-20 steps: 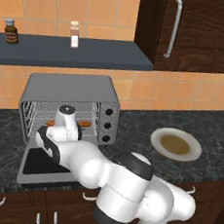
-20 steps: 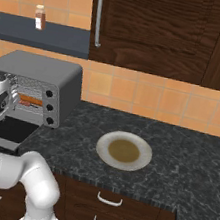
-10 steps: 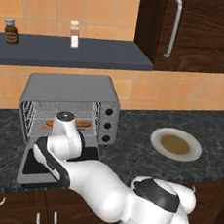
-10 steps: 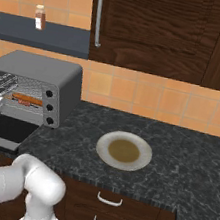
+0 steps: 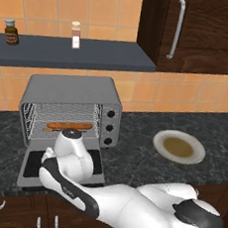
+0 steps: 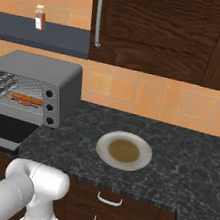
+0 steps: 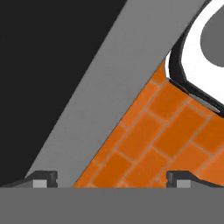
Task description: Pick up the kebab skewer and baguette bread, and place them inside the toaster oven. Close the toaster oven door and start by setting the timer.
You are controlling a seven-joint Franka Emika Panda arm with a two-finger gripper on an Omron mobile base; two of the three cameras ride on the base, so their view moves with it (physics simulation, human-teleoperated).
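The toaster oven [image 5: 73,89] stands on the counter with its door [image 5: 97,160] folded down flat and open. On the wire rack inside lies the orange-brown baguette bread [image 5: 71,126], and the kebab skewer [image 5: 51,128] rests close beside it; both show again in the right base view. My wrist [image 5: 71,142] hangs over the lowered door [image 6: 0,129]. In the hand view my gripper [image 7: 111,178] is open with nothing between its fingertips [image 7: 43,178], facing the door's dark glass [image 7: 48,65] and grey frame [image 7: 109,87] with orange floor beyond.
A white plate [image 5: 179,147] with brown contents sits on the dark stone counter right of the oven. Two bottles [image 5: 74,34] stand on the shelf above. Dark wall cabinets [image 6: 161,29] hang at the right, and drawers with handles [image 6: 109,199] sit below the counter edge.
My arm has swung lower in front of the oven. The hand has dropped from the oven's opening to the lowered door and slid left out of the right base view. The door stays open.
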